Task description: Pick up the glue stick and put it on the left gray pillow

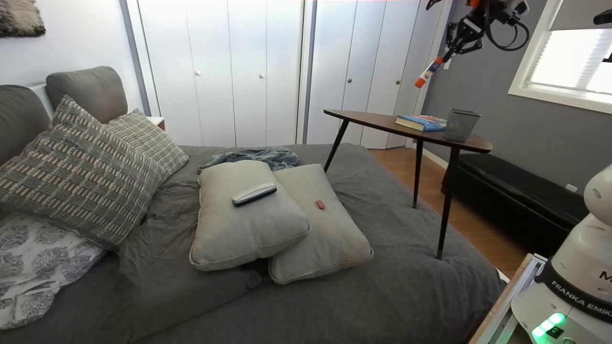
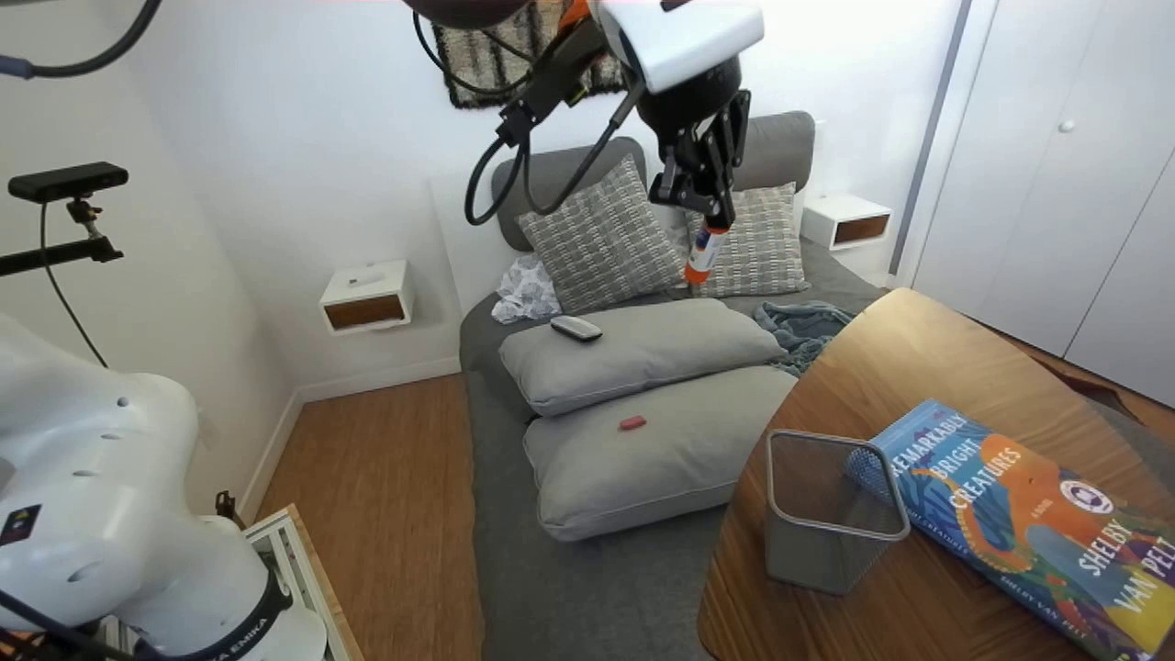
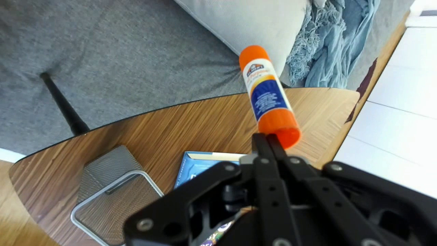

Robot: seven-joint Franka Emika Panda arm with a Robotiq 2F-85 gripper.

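The glue stick [image 1: 429,72], white and blue with orange ends, is held tilted in the air by one end. It also shows in an exterior view [image 2: 706,254] and in the wrist view [image 3: 268,94]. My gripper [image 3: 269,136] is shut on its orange end, high above the bed and table. The left gray pillow [image 1: 234,234] lies on the bed, partly over its twin [image 1: 330,239]. It is the farther of the two in an exterior view [image 2: 679,335]. A pale pillow [image 3: 259,20] shows in the wrist view; I cannot tell which of the two.
A flat bar [image 1: 254,194] lies on the left pillow, a small red object [image 1: 320,204] on its twin. The wooden table [image 2: 881,367] on the bed holds a mesh cup [image 2: 817,542] and a book [image 2: 1028,514]. Cross-hatched pillows [image 1: 86,167] lean at the headboard.
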